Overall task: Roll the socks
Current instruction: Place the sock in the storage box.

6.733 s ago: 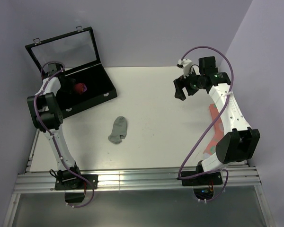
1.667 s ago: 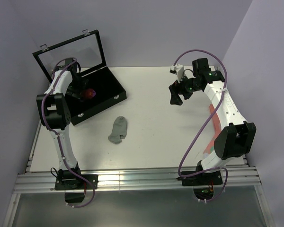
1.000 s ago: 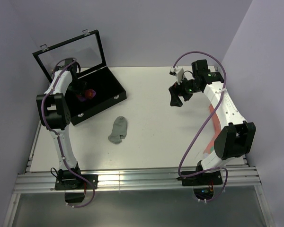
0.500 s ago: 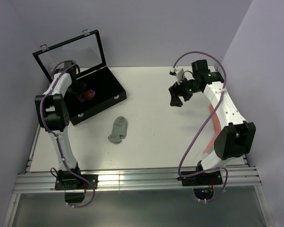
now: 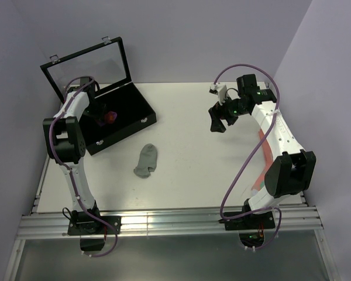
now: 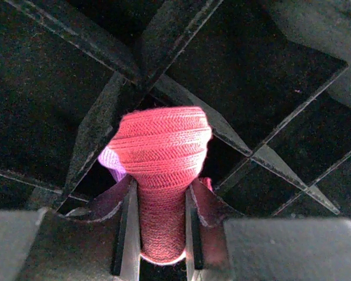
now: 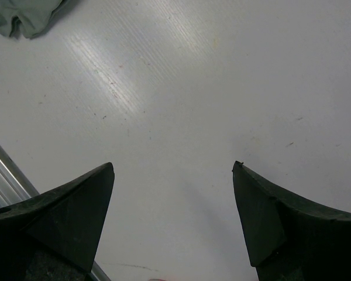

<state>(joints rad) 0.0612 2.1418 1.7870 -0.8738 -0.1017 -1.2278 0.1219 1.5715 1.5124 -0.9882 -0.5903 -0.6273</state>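
A rolled magenta-red sock (image 5: 110, 116) with a bit of purple showing sits in the open black box (image 5: 131, 111). My left gripper (image 5: 102, 111) reaches down into the box. In the left wrist view its jaws (image 6: 159, 193) are shut on the rolled sock (image 6: 161, 152), above the box's dividers. The grey ankle sock (image 5: 146, 160) lies flat on the white table's middle, and its edge shows in the right wrist view (image 7: 23, 14). My right gripper (image 5: 217, 121) hovers open over bare table at the back right (image 7: 172, 170), holding nothing.
The box's glass lid (image 5: 88, 64) stands upright at the back left. A salmon-pink sock (image 5: 259, 179) lies along the right edge, partly under the right arm. The metal rail (image 5: 164, 222) runs along the near edge.
My left jaws have closed onto the rolled sock inside the box. Before that, the box slid and turned to the right. The right arm has stayed still over the last second.
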